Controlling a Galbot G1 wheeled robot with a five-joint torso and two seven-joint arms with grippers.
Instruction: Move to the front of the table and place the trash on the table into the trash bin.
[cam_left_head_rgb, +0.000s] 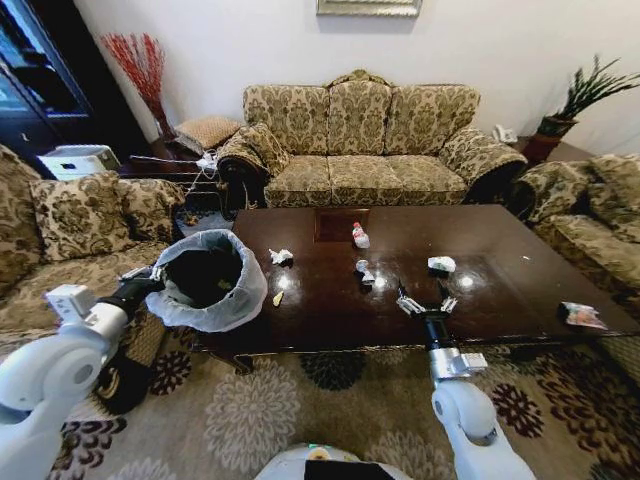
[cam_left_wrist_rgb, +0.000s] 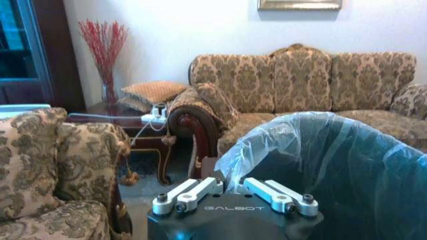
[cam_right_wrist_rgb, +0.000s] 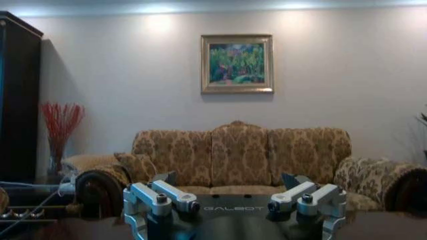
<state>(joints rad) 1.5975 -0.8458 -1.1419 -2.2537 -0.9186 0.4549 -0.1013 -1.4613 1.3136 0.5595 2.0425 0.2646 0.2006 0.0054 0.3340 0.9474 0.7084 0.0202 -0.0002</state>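
Head view: trash bin (cam_left_head_rgb: 207, 279) at the surface's (cam_left_head_rgb: 520, 290) left end, gripped at the rim by the left pincer (cam_left_head_rgb: 155, 274); right pincer (cam_left_head_rgb: 426, 301) spread open over the near edge, scraps (cam_left_head_rgb: 364, 269) scattered beyond. Left wrist: closed on liner, "GALBOT" readable. Right wrist: sofa (cam_right_wrist_rgb: 240, 160) ahead, jaws apart

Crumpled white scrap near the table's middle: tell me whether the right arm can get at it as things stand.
Probably yes. The right tool hovers open over the table, and the scrap lies just ahead, with bare tabletop between them.
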